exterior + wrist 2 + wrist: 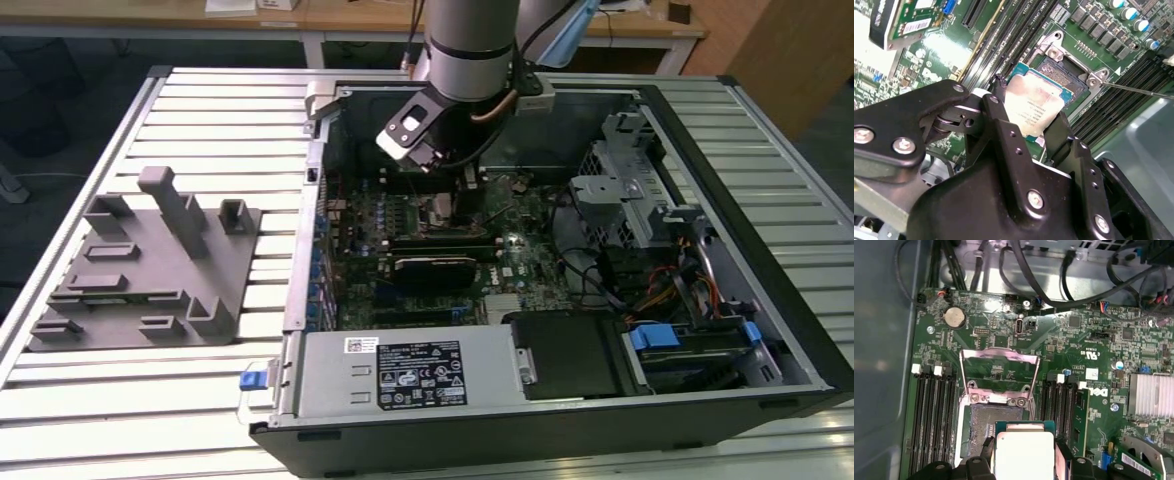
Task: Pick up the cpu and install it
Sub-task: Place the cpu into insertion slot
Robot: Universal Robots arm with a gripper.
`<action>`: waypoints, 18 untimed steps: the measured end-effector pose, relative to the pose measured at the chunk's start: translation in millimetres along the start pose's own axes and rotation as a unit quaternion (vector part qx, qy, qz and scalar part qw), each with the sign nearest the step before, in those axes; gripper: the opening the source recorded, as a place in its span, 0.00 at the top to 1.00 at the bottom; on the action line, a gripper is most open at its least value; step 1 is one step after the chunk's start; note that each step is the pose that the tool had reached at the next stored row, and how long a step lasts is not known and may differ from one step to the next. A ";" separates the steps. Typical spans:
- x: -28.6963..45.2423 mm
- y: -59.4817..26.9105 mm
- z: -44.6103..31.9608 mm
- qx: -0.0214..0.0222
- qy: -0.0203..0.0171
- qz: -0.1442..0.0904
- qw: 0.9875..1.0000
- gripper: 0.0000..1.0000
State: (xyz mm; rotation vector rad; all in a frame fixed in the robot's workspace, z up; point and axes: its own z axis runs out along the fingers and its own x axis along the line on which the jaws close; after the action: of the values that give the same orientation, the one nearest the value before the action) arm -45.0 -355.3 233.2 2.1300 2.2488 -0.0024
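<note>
The cpu [1035, 102] is a small square chip with a pale silvery top and a green rim. My gripper [1026, 120] is shut on it, one black finger [996, 110] on each side. It hangs tilted just above the open socket [1066, 75] on the green motherboard. In the first wrist view the cpu [1024, 450] sits between my fingers [987, 447], partly over the socket [981, 422], whose metal load plate [999, 371] is flipped up. In the exterior view my gripper [457, 190] reaches down into the open computer case [747, 330].
A grey plastic tray [147, 270] with upright posts lies at the exterior view's left on the slatted table. Inside the case are a power supply [400, 375], a black module [434, 265], a drive cage [627, 190] and cables. Memory slots [934, 415] flank the socket; a heatsink [1151, 395] stands nearby.
</note>
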 end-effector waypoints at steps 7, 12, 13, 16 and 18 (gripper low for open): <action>4.2 0.1 3.9 0.000 0.000 0.006 1.000 0.45; 10.6 0.3 10.7 0.000 -0.001 0.006 1.000 0.45; 11.6 0.3 12.2 0.000 -0.001 0.006 1.000 0.45; 13.4 0.3 16.7 0.000 -0.002 0.006 1.000 0.45; 14.4 0.6 18.2 0.000 -0.003 0.006 1.000 0.45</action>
State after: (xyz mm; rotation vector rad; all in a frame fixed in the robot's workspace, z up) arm -44.5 -341.4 214.6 2.1400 2.2343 -0.0091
